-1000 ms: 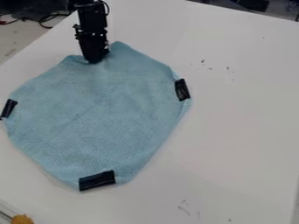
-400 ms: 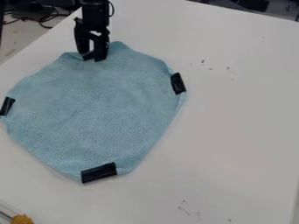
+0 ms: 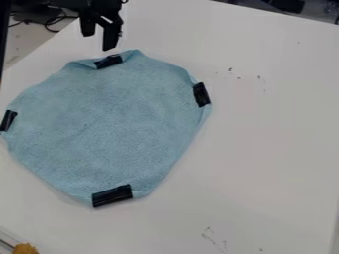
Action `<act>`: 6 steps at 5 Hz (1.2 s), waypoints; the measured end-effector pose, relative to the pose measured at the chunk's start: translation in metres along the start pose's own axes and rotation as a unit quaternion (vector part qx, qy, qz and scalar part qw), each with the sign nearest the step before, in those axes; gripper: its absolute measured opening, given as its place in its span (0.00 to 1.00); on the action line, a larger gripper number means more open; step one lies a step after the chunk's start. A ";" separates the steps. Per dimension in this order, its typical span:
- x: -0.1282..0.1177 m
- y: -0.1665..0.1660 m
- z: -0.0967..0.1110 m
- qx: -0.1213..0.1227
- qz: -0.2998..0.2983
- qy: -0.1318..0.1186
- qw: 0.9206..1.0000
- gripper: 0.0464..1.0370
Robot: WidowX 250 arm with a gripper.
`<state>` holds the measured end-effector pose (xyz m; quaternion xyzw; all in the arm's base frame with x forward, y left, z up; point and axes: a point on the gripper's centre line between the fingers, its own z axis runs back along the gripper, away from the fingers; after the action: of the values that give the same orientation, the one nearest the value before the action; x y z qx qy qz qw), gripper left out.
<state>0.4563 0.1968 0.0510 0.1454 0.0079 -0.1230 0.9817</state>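
At the upper left, the black gripper [image 3: 98, 41] hangs just above the far edge of a light blue cloth [image 3: 119, 129], open and with nothing between its fingers. Spread over the left half of the white surface, the cloth has a black taped patch [image 3: 108, 61] at its far edge, right below the gripper. Similar black patches mark its right edge [image 3: 202, 95], its near edge [image 3: 112, 196] and its left edge [image 3: 8, 120]. The far edge is slightly creased around its patch.
The white table [image 3: 278, 129] carries small dark marks at the right and near side. An orange-yellow object [image 3: 25, 248] sits at the bottom left corner. Dark cables [image 3: 47, 22] lie beyond the table at the upper left.
From shut on the cloth's far edge, the gripper opened, let go and rose up and away. The cloth shifted slightly toward the far side, and its far black patch came into sight.
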 end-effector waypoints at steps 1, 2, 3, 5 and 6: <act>0.007 0.000 -0.001 0.008 0.001 -0.015 1.000 0.96; 0.001 -0.017 -0.020 -0.023 0.003 -0.002 1.000 0.96; -0.008 -0.030 -0.017 -0.056 0.017 0.013 0.998 0.96; -0.058 -0.069 0.044 -0.046 0.109 -0.023 0.993 0.96; -0.065 -0.085 0.062 -0.038 0.129 -0.052 0.990 0.96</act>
<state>0.3714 0.1158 0.0896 0.1013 -0.0570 -0.0025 0.9932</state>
